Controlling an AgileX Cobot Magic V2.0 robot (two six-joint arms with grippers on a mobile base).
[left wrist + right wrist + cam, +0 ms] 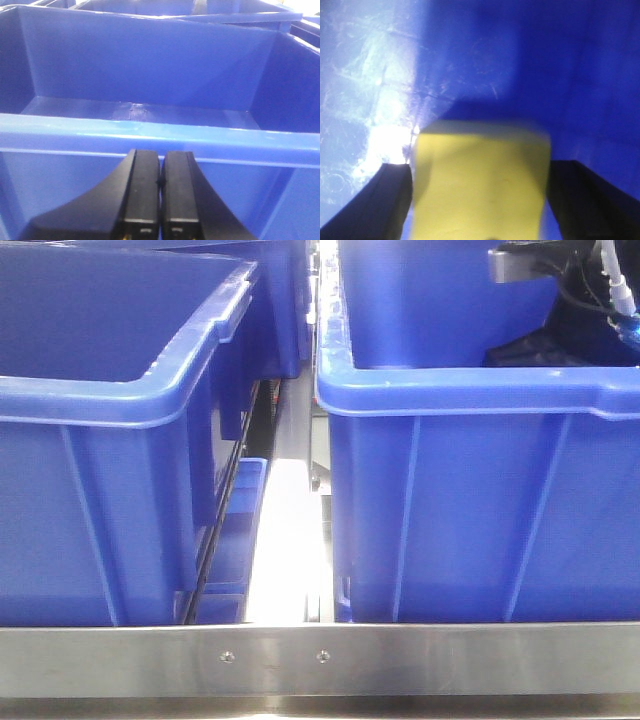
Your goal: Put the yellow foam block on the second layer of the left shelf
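Observation:
The yellow foam block (482,180) fills the gap between my right gripper's (480,165) two black fingers in the right wrist view, over the scratched blue floor of a bin (470,65). The fingers press its left and right sides. In the front view only part of the right arm (570,280) shows, reaching into the right blue bin (480,390); the block is hidden there. My left gripper (160,167) is shut and empty, its black fingers together just in front of the near rim of a blue bin (150,132).
Two large blue bins, the left bin (110,400) and the right one, stand side by side behind a steel shelf rail (320,655), with a narrow bright gap (290,540) between them. More blue bins (190,7) stand behind.

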